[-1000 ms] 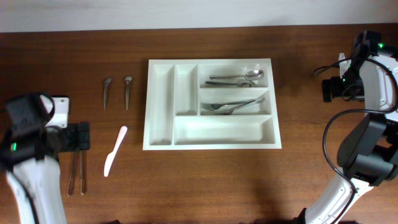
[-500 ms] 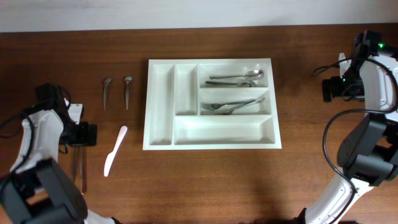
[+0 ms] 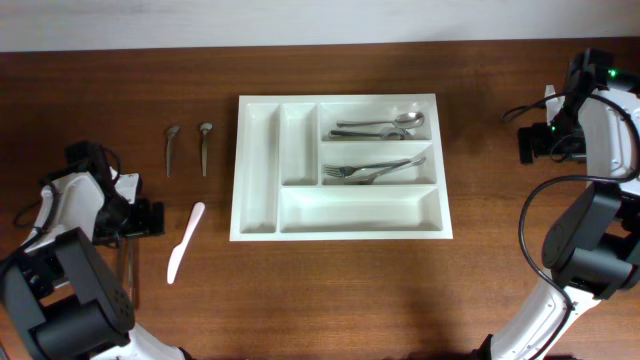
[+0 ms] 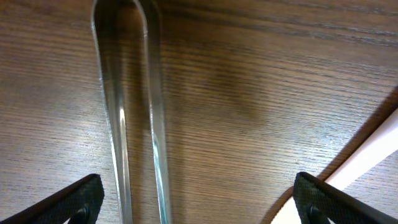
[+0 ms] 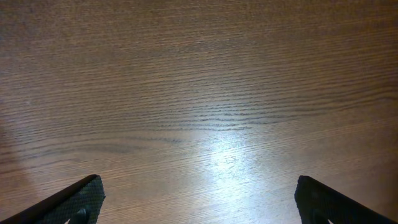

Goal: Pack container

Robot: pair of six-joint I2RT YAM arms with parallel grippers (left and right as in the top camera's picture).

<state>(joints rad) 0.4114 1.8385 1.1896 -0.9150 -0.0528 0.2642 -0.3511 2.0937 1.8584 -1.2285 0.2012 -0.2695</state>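
Container flat at mid-surface, long axis left-right, two narrow compartments at left end. Left end effector low over two metal handles, spread wide, empty. Right end effector far right, facing bare wood, spread wide, empty.

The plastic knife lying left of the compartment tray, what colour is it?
White. The flat plastic knife shows best in the overhead view.

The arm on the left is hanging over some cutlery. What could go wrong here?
The left pincer stands open over two metal utensils lying close side by side, so it might lift both, or nudge one askew. The white knife lies close by and could get bumped.
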